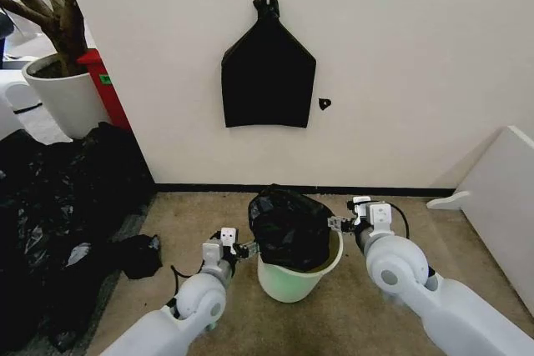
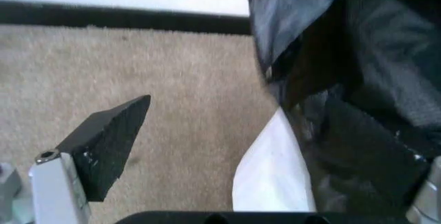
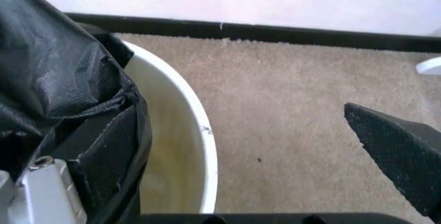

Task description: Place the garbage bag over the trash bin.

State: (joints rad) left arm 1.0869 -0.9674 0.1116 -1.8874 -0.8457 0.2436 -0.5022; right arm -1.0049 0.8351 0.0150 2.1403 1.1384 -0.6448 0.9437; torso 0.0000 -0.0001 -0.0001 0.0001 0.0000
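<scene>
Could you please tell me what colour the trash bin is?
White, the trash bin looks faintly greenish low down; head view shows it best.

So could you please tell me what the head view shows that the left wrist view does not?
Head view alone: both grippers, left and right, flanking the trash bin, a flat black bag hanging on the wall, a potted tree and black sheeting. Left wrist view alone: a close look at one black finger pad standing clear over carpet, jaws open. Both: the garbage bag bunched in the white bin, and the baseboard.

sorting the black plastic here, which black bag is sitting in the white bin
The garbage bag bunched in the trash bin, between both tools. The flat bag hangs on the wall; the sheeting lies on the floor.
</scene>
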